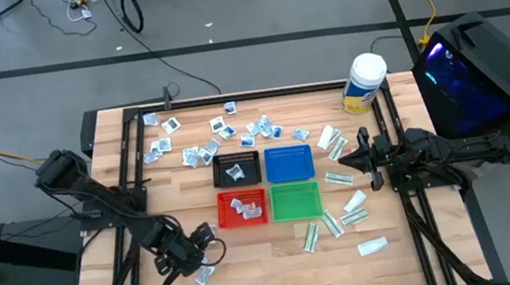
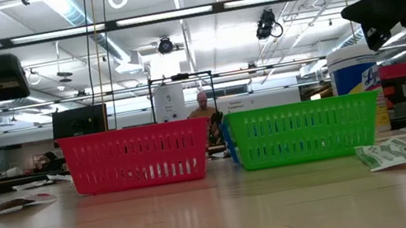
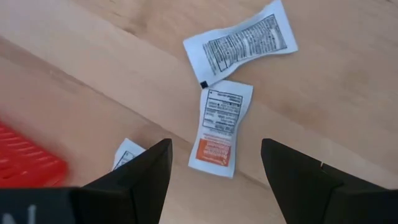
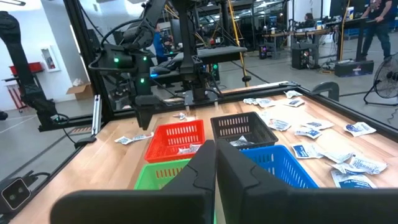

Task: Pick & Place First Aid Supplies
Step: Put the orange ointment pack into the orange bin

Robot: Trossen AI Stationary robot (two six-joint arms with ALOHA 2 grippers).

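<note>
Hovering: left gripper (image 3: 214,180) hangs above the table (image 1: 252,263) near its front-left corner, fingers apart, nothing between them.
Target packet: orange-marked packet (image 3: 221,127) lies flat between the fingers, long axis running along the gripper's reach, orange end nearest the gripper.
Neighbour: second white packet (image 3: 240,42) lies crosswise beyond it, corners almost touching.
Right gripper (image 4: 216,163): fingers pressed together, empty, by the table's right edge, facing the trays.

One packet (image 3: 127,152) is half hidden behind the left gripper's finger (image 3: 146,177). The red tray (image 3: 25,158) gets cut off at the edge, and the packets' print is too tiny to read.
</note>
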